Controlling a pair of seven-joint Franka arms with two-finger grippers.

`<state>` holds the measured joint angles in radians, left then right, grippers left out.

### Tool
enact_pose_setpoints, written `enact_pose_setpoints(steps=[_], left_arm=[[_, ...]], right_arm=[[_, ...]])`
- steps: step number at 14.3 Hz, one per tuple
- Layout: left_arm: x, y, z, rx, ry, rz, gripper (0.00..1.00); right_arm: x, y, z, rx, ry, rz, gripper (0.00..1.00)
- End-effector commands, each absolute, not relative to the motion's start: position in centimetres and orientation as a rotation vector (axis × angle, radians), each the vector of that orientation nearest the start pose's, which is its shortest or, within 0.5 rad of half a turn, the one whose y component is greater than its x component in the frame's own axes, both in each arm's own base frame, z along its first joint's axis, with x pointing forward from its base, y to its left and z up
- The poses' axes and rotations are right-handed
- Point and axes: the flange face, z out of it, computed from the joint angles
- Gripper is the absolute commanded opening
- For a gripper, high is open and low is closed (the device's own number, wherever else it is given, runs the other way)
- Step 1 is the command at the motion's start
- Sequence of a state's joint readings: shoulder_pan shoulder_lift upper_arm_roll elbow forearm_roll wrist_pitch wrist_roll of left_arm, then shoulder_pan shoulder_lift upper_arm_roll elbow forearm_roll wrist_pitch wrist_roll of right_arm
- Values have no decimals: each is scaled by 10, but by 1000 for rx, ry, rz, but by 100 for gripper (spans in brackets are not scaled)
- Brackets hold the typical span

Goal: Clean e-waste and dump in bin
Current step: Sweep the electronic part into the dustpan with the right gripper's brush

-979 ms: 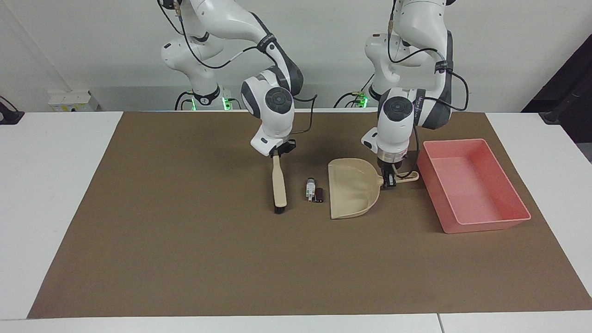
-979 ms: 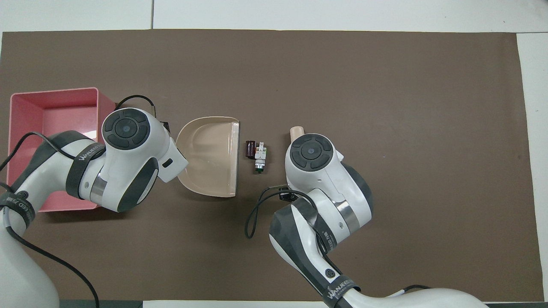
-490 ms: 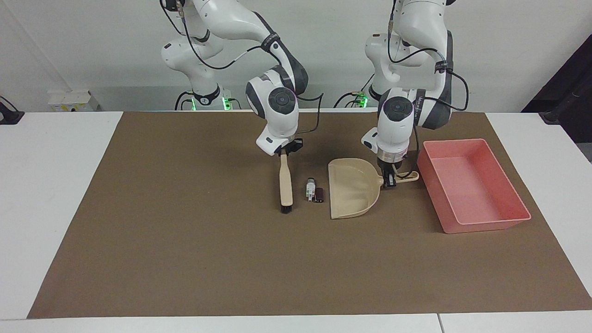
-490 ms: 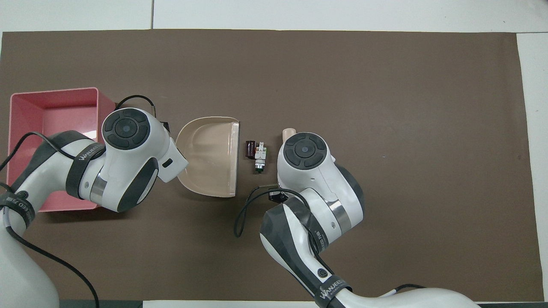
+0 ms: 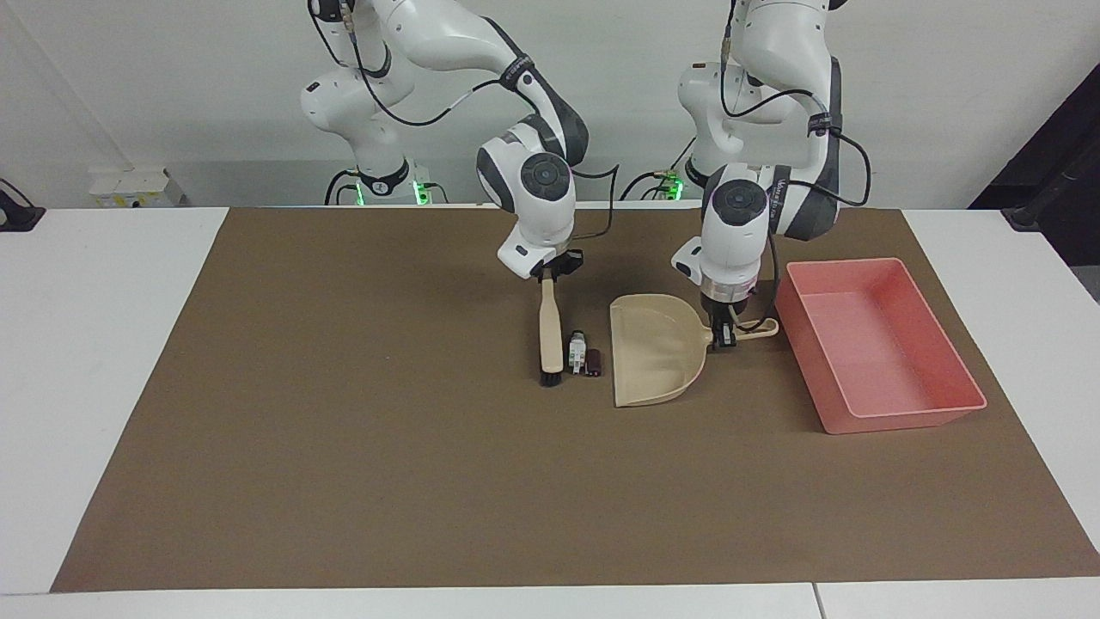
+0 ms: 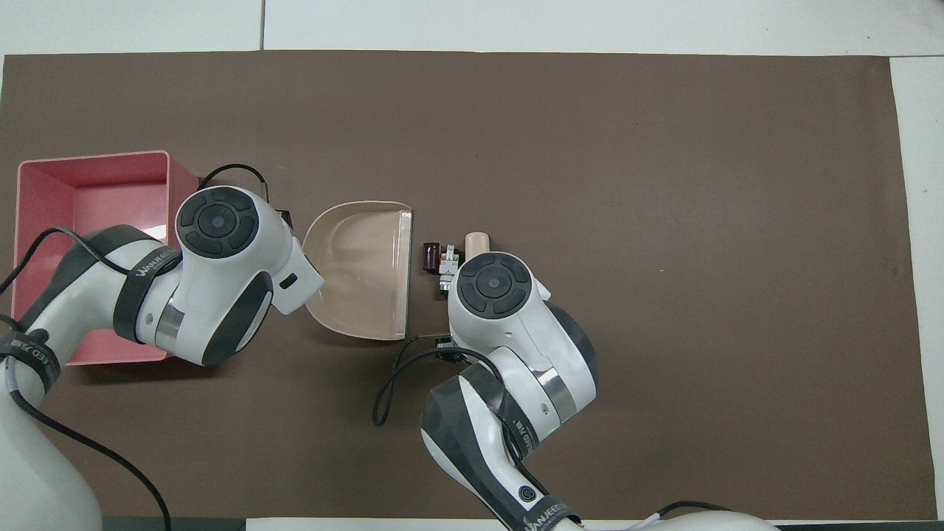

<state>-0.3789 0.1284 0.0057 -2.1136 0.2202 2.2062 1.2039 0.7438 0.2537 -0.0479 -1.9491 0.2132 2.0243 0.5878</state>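
Observation:
The e-waste lies on the brown mat: a whitish-grey bit with green marks and a dark block, side by side. My right gripper is shut on the handle of a beige brush, whose dark bristles rest on the mat close beside the whitish bit. My left gripper is shut on the handle of the beige dustpan. The dustpan's open edge faces the bits, a short gap away. The pink bin stands beside the dustpan, toward the left arm's end.
A brown mat covers most of the white table. In the overhead view both wrists hide their own fingers, and only the brush's tip shows. The bin looks empty.
My right gripper has carried the brush sideways toward the left arm's end, up beside the e-waste. The bits, the dustpan and the left arm have not moved.

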Motion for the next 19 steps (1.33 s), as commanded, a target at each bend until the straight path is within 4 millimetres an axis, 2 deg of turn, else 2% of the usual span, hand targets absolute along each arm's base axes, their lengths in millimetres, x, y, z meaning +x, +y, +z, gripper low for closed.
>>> enact_pose_setpoints(steps=[1, 5, 9, 13, 17, 19], left_arm=[[523, -191, 352, -1919, 2277, 193, 0], [523, -191, 353, -1918, 2278, 191, 0], [522, -192, 352, -1916, 2280, 191, 0], [520, -192, 351, -1916, 2281, 197, 0], [520, -194, 352, -1909, 2286, 193, 0], [519, -194, 351, -1908, 2289, 196, 0]], right_arm=[[444, 394, 335, -3058, 38, 388, 0], [442, 406, 334, -3028, 56, 368, 0], [457, 421, 329, -3021, 74, 341, 0], [458, 441, 339, -3005, 81, 327, 0], [456, 451, 342, -2983, 113, 330, 0], [446, 476, 340, -2979, 114, 325, 0]])
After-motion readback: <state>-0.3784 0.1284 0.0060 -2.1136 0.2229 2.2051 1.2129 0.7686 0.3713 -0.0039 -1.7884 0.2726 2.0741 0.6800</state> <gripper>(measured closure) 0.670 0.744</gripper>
